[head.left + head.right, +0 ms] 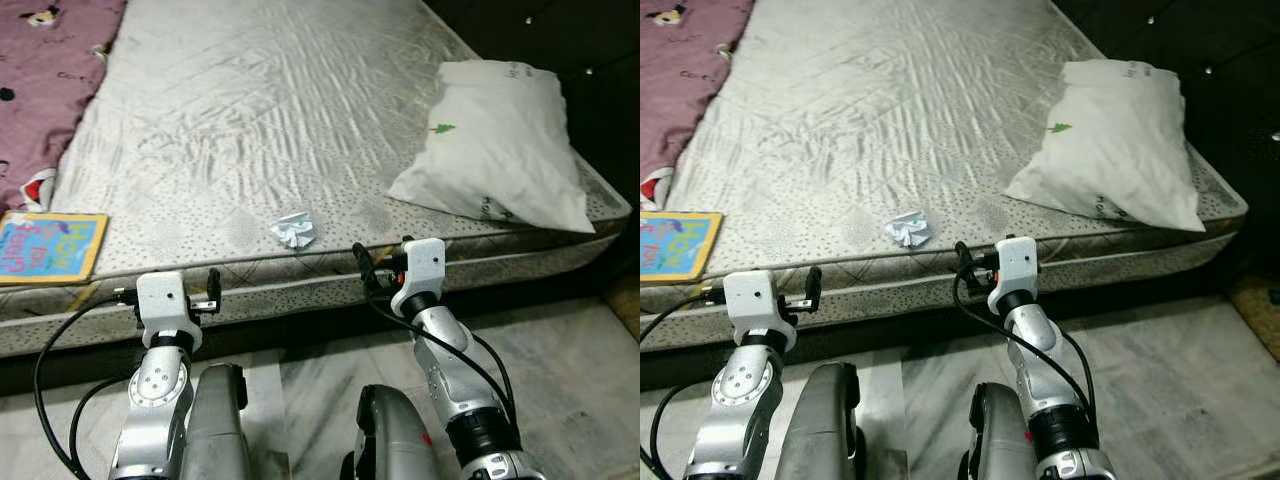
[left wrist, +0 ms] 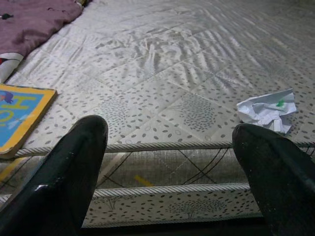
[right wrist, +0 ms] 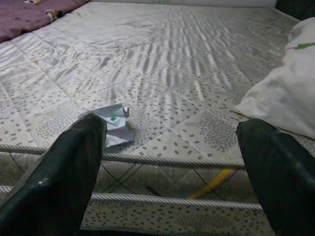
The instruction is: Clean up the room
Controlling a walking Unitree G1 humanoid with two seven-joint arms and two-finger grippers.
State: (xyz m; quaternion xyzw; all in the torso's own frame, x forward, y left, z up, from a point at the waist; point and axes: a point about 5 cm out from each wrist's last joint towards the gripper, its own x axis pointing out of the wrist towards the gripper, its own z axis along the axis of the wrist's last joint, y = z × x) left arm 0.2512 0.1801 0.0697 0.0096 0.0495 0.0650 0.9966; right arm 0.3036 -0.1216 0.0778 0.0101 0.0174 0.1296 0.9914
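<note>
Step in hand: approach, nothing grasped yet. Crumpled paper (image 1: 294, 231) lies on mattress (image 1: 250, 120) near front edge, between both arms. Right claw (image 3: 172, 162) wide open, empty, level with mattress edge, paper just beyond its finger. Left claw (image 2: 167, 167) wide open, empty, paper off toward one finger. Book (image 1: 50, 247) at mattress front edge left of paper, pillow (image 1: 500, 140) opposite. Next, by my judgement: right claw reaches over edge, centres on paper, closes.
</note>
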